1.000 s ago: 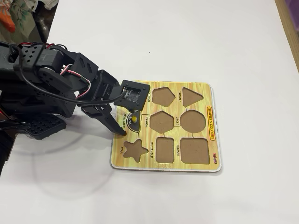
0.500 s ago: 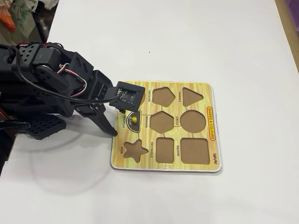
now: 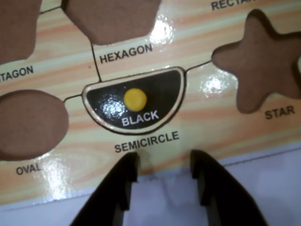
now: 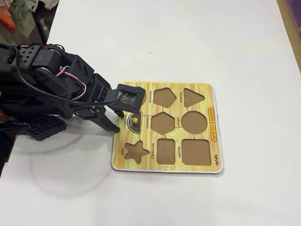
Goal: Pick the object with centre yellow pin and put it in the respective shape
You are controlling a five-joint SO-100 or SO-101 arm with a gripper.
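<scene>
- Black-faced semicircle piece, with tan rim, yellow knob and the word BLACK, lies seated flat in the semicircle recess of the puzzle board, above the label SEMICIRCLE in the wrist view.
- Gripper: the two dark fingers stand apart with nothing between them, tips at the board's near edge just below that label, clear of the piece.
- Compared with half a second before, the fixed view shows the arm drawn slightly farther back from the board, and the piece lies unchanged in its recess; a full second before, the fingers reached further over the board.
- Board surface is glossy yellow wood-grain with brown empty recesses: the oval beside the piece, the hexagon beyond it, the star on its other side.
- Board rests on a plain white table; a strip of wood borders the table at the right of the fixed view, and patterned fabric shows at top left.
</scene>
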